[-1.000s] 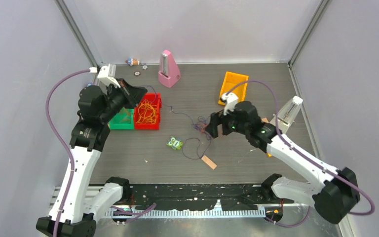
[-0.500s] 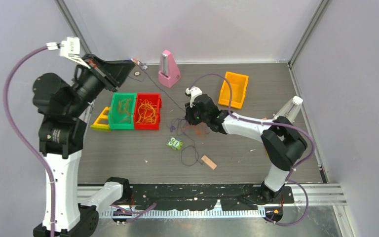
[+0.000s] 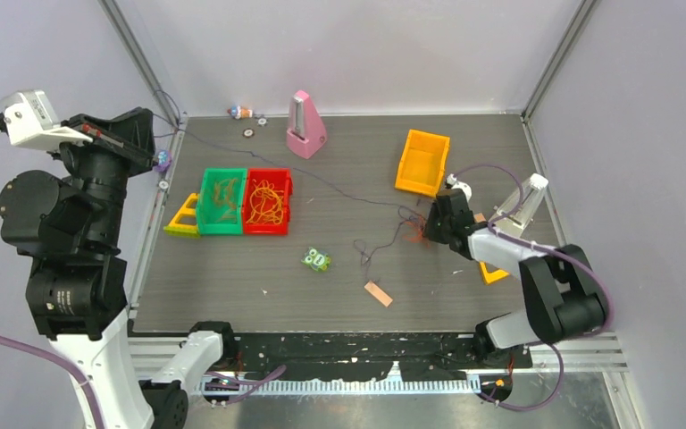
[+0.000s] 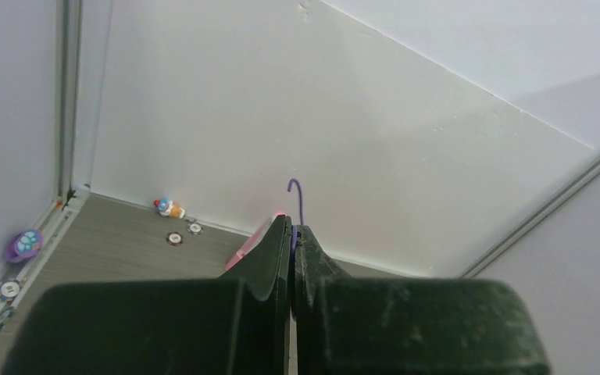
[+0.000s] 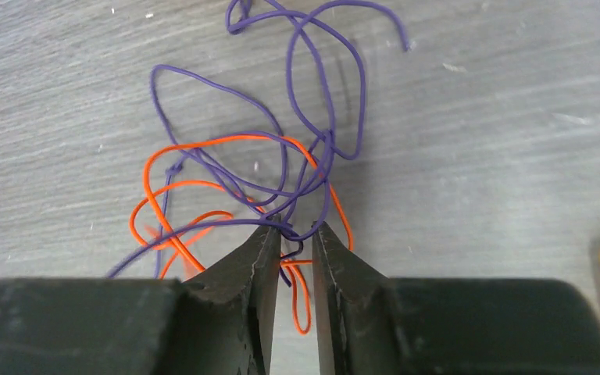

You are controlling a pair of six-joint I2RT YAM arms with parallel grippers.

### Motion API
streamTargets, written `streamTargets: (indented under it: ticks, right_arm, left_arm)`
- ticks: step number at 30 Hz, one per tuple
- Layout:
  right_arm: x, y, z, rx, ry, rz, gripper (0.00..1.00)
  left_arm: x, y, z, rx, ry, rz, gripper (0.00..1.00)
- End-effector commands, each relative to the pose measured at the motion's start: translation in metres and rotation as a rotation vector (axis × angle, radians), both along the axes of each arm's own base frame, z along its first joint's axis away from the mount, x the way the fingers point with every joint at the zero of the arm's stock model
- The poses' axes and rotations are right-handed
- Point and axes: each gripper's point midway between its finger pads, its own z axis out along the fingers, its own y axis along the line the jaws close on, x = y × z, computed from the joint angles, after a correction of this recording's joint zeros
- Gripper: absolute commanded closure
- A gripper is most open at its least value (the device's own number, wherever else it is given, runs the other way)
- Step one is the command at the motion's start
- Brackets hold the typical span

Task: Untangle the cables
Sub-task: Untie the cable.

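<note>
The cables are a small tangle of purple (image 5: 316,148) and orange (image 5: 150,205) strands lying on the table at the right (image 3: 414,229). One purple strand (image 3: 322,179) stretches from it up and left to my left gripper (image 3: 150,125), which is raised high by the left wall. That gripper (image 4: 292,226) is shut on the strand, whose hooked end (image 4: 300,205) sticks out past the tips. My right gripper (image 3: 430,228) is low over the tangle. Its jaws (image 5: 297,228) stand a narrow gap apart, with purple and orange loops lying between and across the tips.
A green bin (image 3: 204,201) and a red bin (image 3: 288,201) holding loose strands sit at left, beside a small yellow bin (image 3: 181,217). An orange bin (image 3: 422,161), a pink wedge-shaped object (image 3: 305,125), a green toy (image 3: 316,260) and a tan tag (image 3: 377,293) are on the table.
My left arm rose and swung left, drawing the purple strand out long. My right gripper narrowed its jaws and moved right, and the tangle now lies further right.
</note>
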Motion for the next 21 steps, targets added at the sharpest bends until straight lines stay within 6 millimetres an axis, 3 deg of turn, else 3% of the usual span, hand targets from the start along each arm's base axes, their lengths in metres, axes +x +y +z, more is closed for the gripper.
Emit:
streamTargets:
  ticks: [1,3,4,6,10,16,21]
  right_arm:
    - [-0.007,-0.011,0.027,-0.001,-0.065,-0.045,0.73]
    - [-0.006,-0.011,0.04,-0.012,-0.083,-0.028,0.61]
    - [-0.002,-0.011,0.051,-0.011,-0.107,-0.023,0.39]
    - [-0.002,-0.006,0.066,-0.009,-0.137,0.028,0.27]
    - [-0.004,0.032,0.107,0.039,-0.274,0.287,0.22]
    - [-0.013,0.099,0.151,-0.004,-0.409,0.644,0.21]
    - [-0.033,0.157,0.156,-0.062,-0.416,0.922,0.17]
  left_arm:
    - [0.014,0.002,0.0,0.002,-0.016,0.011,1.0]
    - [0.025,-0.024,-0.009,-0.017,-0.01,-0.135,1.0]
    - [0.031,-0.035,-0.014,-0.032,-0.002,-0.197,1.0]
    - [0.04,-0.058,-0.025,-0.053,0.019,-0.331,1.0]
    - [0.049,-0.082,-0.044,-0.076,0.068,-0.483,1.0]
    - [0.05,-0.084,-0.049,-0.062,0.081,-0.499,1.0]
    - [0.042,-0.077,-0.04,-0.035,0.07,-0.451,1.0]
